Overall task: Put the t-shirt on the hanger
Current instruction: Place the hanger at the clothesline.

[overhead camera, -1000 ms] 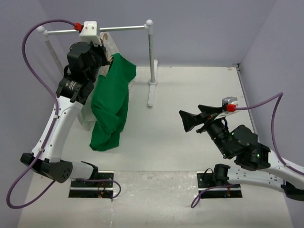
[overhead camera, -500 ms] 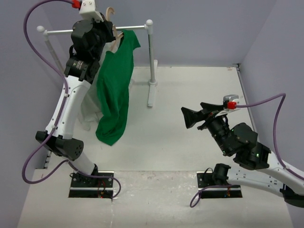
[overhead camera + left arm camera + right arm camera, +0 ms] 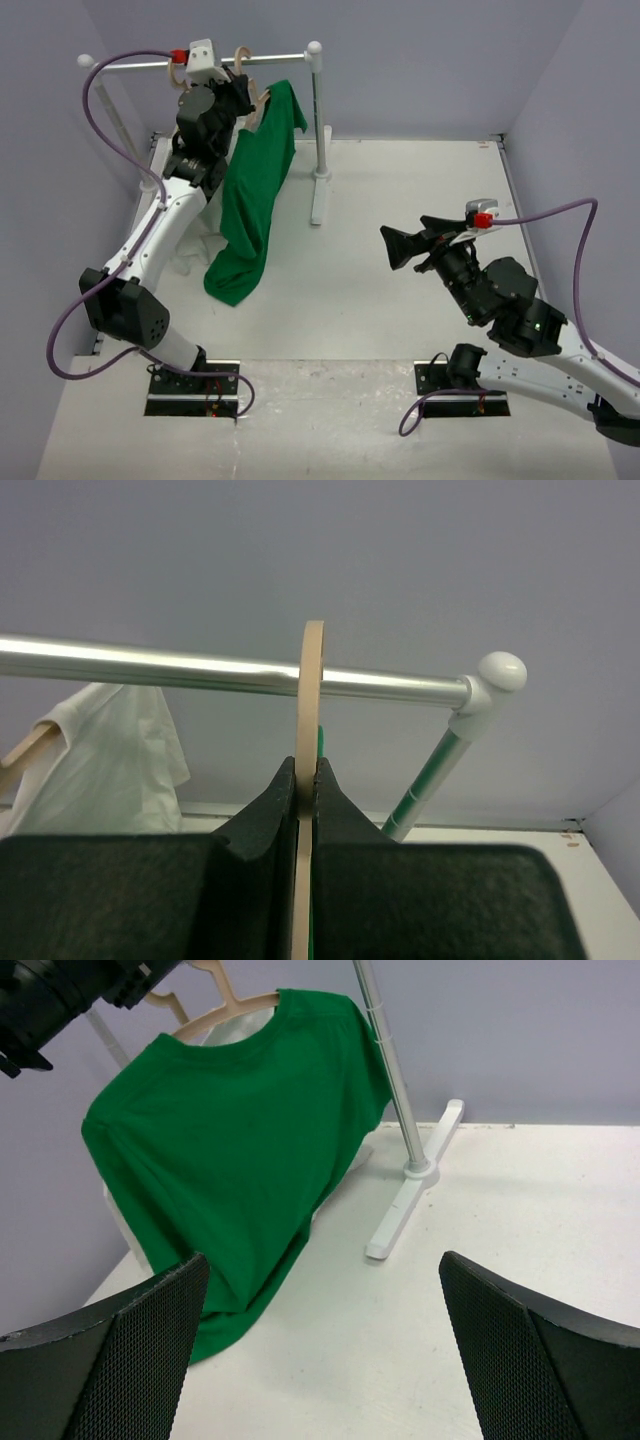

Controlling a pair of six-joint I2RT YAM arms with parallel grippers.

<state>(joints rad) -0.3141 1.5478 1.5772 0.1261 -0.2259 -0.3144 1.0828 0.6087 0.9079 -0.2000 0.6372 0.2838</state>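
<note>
The t-shirt (image 3: 252, 195) hangs free at upper left because your left gripper (image 3: 305, 772) pinches the hanger (image 3: 313, 680) by its hook at the rail (image 3: 150, 664).

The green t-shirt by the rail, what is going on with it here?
The left end effector is shut on the hook of the hanger, holding it up at the metal rail. The green t-shirt is on this hanger. Whether the hook rests on the rail, I cannot tell. The right end effector is open and apart, holding nothing.
</note>
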